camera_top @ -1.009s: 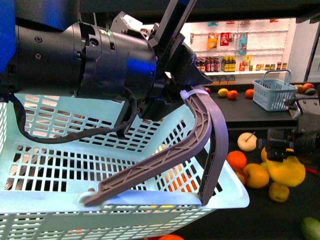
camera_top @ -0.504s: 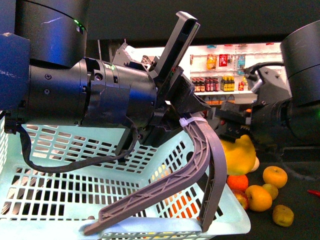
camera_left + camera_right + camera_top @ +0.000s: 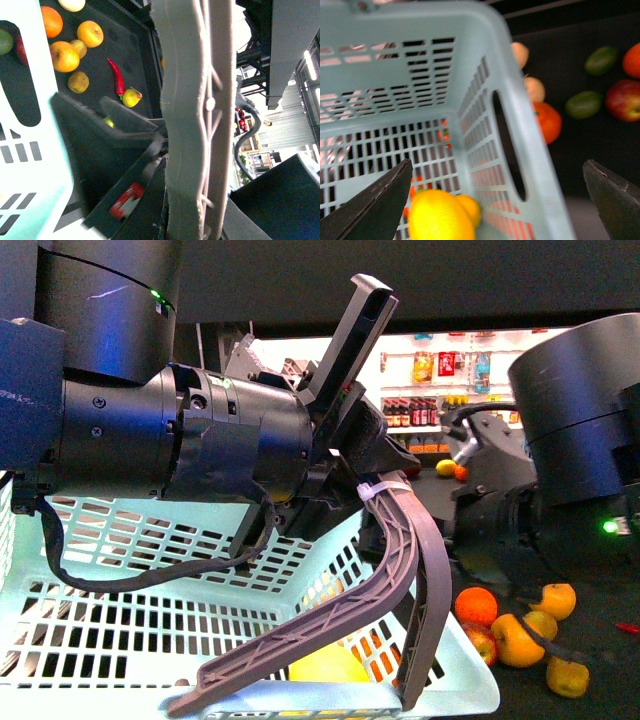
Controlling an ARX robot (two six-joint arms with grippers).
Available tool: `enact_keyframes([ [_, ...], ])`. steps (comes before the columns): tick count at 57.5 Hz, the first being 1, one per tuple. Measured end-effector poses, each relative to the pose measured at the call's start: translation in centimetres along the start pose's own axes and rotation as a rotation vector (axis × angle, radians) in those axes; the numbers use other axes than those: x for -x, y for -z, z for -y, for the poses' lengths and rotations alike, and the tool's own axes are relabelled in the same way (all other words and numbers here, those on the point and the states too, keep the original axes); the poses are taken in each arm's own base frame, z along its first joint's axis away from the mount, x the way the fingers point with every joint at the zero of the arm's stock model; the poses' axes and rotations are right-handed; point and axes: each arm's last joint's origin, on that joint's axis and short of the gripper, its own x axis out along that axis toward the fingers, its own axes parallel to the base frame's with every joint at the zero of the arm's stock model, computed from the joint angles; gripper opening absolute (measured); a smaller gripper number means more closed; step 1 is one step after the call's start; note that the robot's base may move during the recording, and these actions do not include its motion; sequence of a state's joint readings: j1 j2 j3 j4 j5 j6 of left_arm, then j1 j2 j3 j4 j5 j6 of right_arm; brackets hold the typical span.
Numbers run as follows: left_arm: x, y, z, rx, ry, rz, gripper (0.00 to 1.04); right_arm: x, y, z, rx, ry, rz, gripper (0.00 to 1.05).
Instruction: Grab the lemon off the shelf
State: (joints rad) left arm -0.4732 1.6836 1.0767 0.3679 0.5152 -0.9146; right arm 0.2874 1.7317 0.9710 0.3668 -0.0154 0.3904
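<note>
The bright yellow lemon (image 3: 325, 665) (image 3: 439, 219) lies on the floor of the pale blue basket (image 3: 150, 590) (image 3: 420, 75), next to a smaller orange-yellow fruit (image 3: 470, 210). My left gripper (image 3: 365, 475) (image 3: 185, 220) is shut on the grey basket handle (image 3: 405, 550) (image 3: 192, 125) and holds the basket up. Above the basket's side wall, over the lemon, my right gripper (image 3: 496, 164) stands open with nothing between its fingers. In the front view the right arm (image 3: 570, 440) rises behind the handle. The shelf's dark tray (image 3: 605, 685) (image 3: 132, 50) (image 3: 600, 145) lies below.
On the tray lie an orange (image 3: 476, 606) (image 3: 547, 121), yellow fruits (image 3: 515, 640), green fruits (image 3: 583, 104), a red apple (image 3: 623, 100), a red chili (image 3: 117, 77) and a pear (image 3: 131, 97). White wall shelves of bottles (image 3: 440, 370) stand far behind.
My right gripper lifted the lemon off the tray at the right, carried it left over the basket and let it go. The lemon now rests inside the basket.
</note>
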Motion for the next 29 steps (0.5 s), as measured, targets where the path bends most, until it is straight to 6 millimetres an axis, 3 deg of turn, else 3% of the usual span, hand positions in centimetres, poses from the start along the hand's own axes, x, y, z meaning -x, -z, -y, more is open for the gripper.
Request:
enact_keyframes([
  [8, 0.0, 0.0, 0.0, -0.001, 0.001, -0.001, 0.1, 3.4, -2.2, 1.9, 0.071, 0.07, 0.105, 1.02],
  [19, 0.0, 0.0, -0.1, 0.001, -0.002, 0.001, 0.1, 11.8, -5.9, 4.5, 0.171, 0.148, 0.269, 1.02],
  [29, 0.0, 0.0, -0.1, 0.001, -0.001, -0.001, 0.1, 19.7, -5.2, 5.2, 0.238, 0.197, 0.342, 1.02],
])
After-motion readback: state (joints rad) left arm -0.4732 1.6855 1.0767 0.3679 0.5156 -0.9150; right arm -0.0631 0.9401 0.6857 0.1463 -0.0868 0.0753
